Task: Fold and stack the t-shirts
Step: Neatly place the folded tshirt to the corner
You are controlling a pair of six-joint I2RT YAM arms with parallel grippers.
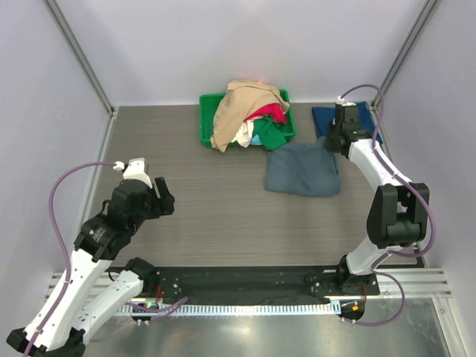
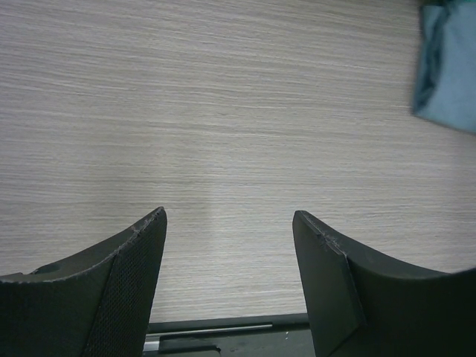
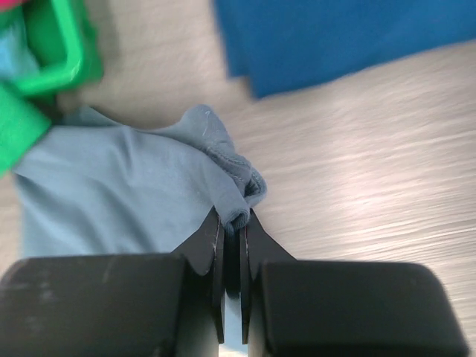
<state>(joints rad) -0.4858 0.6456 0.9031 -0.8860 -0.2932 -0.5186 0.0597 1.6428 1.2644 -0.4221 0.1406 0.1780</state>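
While the overhead view shows most of the clothes unsorted, one garment is already singled out. The slate grey-blue t-shirt (image 1: 303,169) lies folded on the desk (image 1: 201,216) toward its far right, just in front of the green bin (image 1: 208,119) that sits at the middle of the far edge. A heap of t-shirts (image 1: 249,111) in tan, red, green and white spills over that bin. A blue t-shirt (image 1: 324,116) lies flat in the far right corner. The right claw (image 1: 332,143) reaches down at the grey-blue shirt's far right corner. The left claw (image 1: 165,201) hangs over bare desk near the left edge, well apart from any cloth.

From the left wrist, the left claw (image 2: 229,219) has its fingers spread wide with nothing between them; only desk grain lies below, with a sliver of the grey-blue shirt (image 2: 450,67) far off.

From the right wrist, the right claw (image 3: 234,223) is pinched tight on a bunched fold at the grey-blue shirt's (image 3: 126,186) edge, apparently the ribbed collar or a hem. The blue shirt (image 3: 349,37) and the bin (image 3: 59,52) lie beyond.

The step in hand looks like moving this folded shirt over toward the blue one. Next, the right arm likely needs to lift and carry the cloth into the far right corner, while the left claw stays where it is.
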